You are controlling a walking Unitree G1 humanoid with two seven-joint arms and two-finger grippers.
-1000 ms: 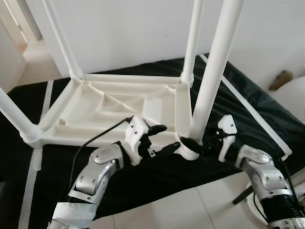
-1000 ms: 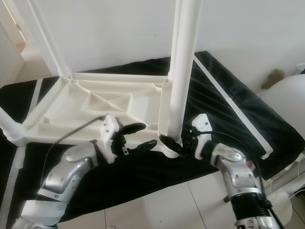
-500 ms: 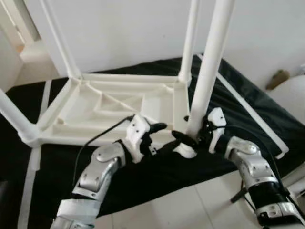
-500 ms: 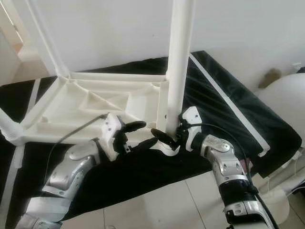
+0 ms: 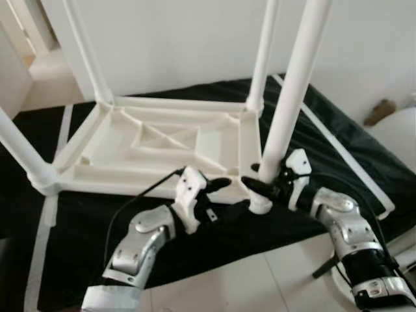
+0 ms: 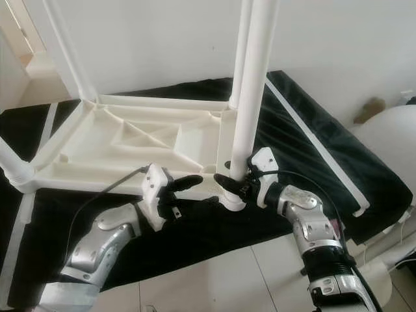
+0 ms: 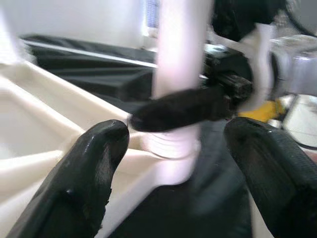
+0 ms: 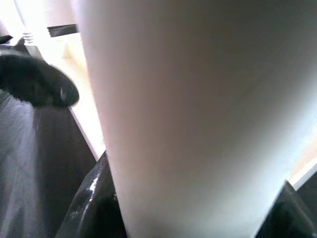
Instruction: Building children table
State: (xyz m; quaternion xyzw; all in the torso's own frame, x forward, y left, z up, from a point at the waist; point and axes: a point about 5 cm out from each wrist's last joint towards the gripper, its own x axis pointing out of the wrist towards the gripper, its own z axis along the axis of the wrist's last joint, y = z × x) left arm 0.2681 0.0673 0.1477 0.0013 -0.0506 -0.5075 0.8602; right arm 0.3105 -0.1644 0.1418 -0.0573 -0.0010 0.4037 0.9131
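Left pincer [image 5: 224, 195] is still open just beside leg [image 5: 289, 110].

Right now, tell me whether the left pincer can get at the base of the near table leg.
Probably yes. The left pincer is open just beside the leg, but a finger of the right pincer is between them, and that pincer already grips the base, leaving little room.

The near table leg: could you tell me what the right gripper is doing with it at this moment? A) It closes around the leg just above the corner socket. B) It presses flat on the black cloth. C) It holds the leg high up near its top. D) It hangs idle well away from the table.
A: the right gripper has its black fingers on either side of the near leg, low down where it meets the upturned tabletop.
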